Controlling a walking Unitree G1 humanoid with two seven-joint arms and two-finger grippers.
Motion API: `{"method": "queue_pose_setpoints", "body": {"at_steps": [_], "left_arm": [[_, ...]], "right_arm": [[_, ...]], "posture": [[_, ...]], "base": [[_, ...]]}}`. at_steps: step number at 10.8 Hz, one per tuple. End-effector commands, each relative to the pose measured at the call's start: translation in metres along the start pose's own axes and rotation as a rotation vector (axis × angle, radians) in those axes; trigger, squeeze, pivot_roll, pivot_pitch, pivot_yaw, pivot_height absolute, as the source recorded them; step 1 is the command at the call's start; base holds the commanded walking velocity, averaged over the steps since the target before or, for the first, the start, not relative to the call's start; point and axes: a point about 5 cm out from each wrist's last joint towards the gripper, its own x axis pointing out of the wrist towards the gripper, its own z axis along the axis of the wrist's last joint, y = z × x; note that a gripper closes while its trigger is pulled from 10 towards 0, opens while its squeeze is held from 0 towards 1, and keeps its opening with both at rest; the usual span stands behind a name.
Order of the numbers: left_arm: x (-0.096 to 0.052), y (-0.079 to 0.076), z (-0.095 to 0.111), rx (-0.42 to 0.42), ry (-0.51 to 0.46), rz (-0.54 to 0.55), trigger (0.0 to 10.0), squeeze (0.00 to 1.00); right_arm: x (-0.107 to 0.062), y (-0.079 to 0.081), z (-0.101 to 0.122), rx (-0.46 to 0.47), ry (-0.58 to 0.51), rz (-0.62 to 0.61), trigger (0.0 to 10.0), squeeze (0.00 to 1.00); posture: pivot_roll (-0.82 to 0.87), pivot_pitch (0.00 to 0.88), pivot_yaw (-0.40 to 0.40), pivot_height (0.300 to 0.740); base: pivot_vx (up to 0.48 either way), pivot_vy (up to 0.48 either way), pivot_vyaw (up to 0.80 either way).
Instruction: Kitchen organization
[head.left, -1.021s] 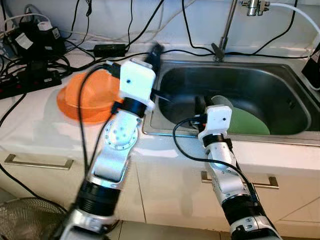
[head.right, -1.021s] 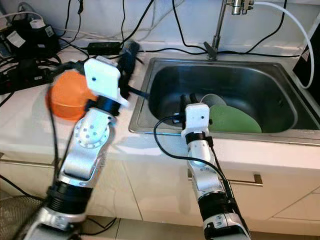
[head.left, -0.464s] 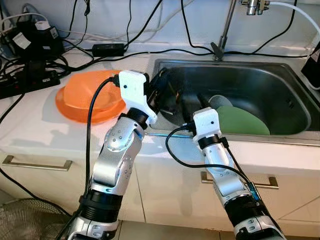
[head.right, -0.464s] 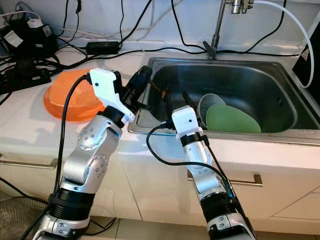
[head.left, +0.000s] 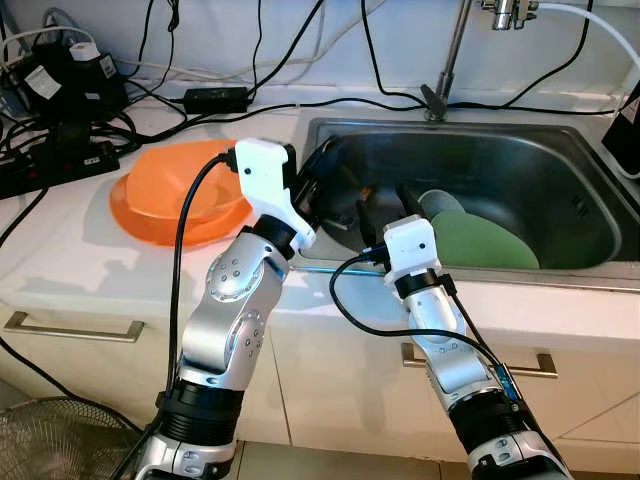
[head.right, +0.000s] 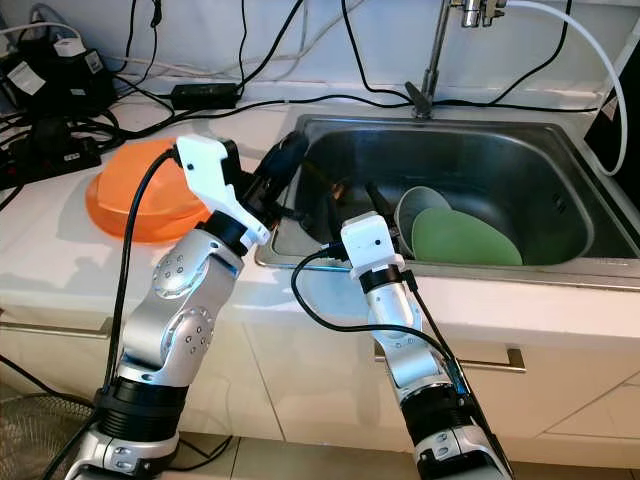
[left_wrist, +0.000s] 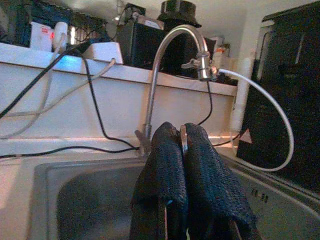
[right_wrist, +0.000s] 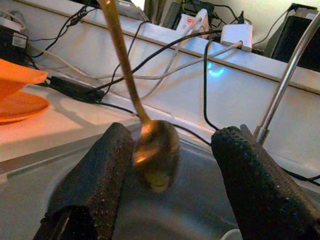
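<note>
A: Since the left arm has swung down from above the orange bowl (head.left: 170, 200), what is over the sink (head.left: 470, 128) now?

B: The left gripper (left_wrist: 182, 135), clenched on a spoon (right_wrist: 154, 152) handle. The right gripper (head.left: 387, 203) is spread around the spoon's bowl, apparently not touching. A handover seems near.

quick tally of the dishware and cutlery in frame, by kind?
Orange plates/bowls on the counter: 2
Green plates in the sink: 1
Pale bowls behind the green plate: 1
Spoons, held by the left gripper: 1
Total: 5
</note>
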Motion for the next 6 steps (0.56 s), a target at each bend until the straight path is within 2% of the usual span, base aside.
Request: {"method": "queue_pose_setpoints", "body": {"at_steps": [1,6], "left_arm": [[0.000,-0.004,0.005,0.007,-0.005,-0.046,10.0,0.00],[-0.002,-0.017,-0.005,0.008,0.058,-0.150,10.0,0.00]], "right_arm": [[-0.006,0.009,-0.009,0.002,0.047,0.026,10.0,0.00],[-0.006,0.010,-0.008,0.009,0.044,0.017,10.0,0.00]], "posture": [[0.09,0.000,0.063,0.740],[0.09,0.000,0.070,0.740]], "base": [[0.000,0.000,0.00],[0.000,0.000,0.00]]}}
